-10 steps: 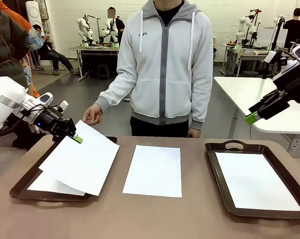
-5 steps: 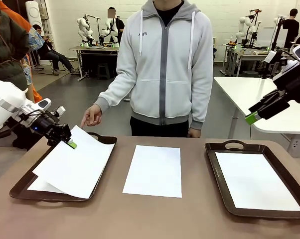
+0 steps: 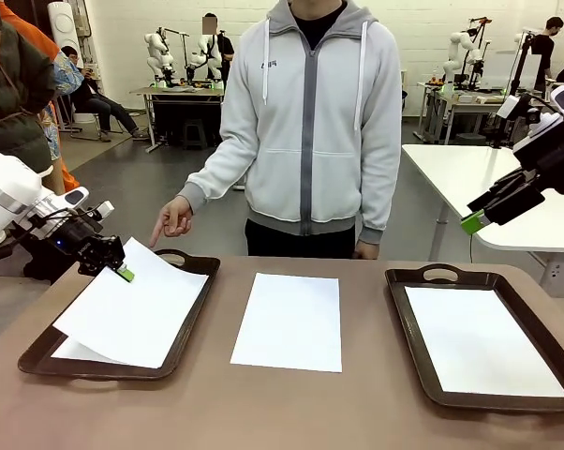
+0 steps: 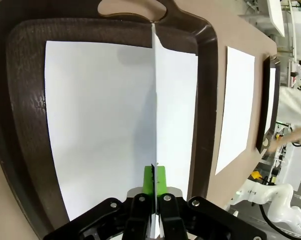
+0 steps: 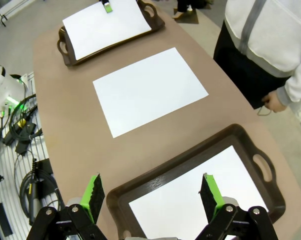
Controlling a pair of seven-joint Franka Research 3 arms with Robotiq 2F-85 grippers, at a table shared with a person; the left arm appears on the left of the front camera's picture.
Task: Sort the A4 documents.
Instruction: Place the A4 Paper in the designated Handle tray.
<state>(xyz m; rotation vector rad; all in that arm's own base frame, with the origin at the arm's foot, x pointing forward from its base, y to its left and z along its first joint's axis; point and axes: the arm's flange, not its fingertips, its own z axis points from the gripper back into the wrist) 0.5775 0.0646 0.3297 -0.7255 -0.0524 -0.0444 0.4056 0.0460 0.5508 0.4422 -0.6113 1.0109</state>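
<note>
The sorting is judged to be about half done. A right sheet (image 3: 479, 339) is laid flat in the right tray (image 3: 406, 328), and a lower sheet (image 3: 76, 350) is laid flat in the left tray (image 3: 203, 286). A held sheet (image 3: 132, 314) is pinched at its far corner by the left gripper (image 3: 121, 273). The jaws are clenched on the paper, which is seen edge-on between the fingers in the wrist view. This sheet is slanted over the left tray, with the gripped corner raised and the near edge low over the lower sheet; whether they touch cannot be told.

Two steps are judged to be left: the held sheet is yet to be let go, and the middle sheet (image 3: 289, 321) is yet to be sorted. It lies on the bare table (image 3: 291, 403) between the trays, touching neither.

The right gripper (image 5: 151, 195) is held spread wide and empty, raised above the right tray.

A person's hand (image 3: 174, 217) is held just beyond the left tray's far rim — near the left gripper but apart from it, one finger pointed down. Nothing is laid on the middle sheet, but its flatness is expected to make its edge hard to catch.
</note>
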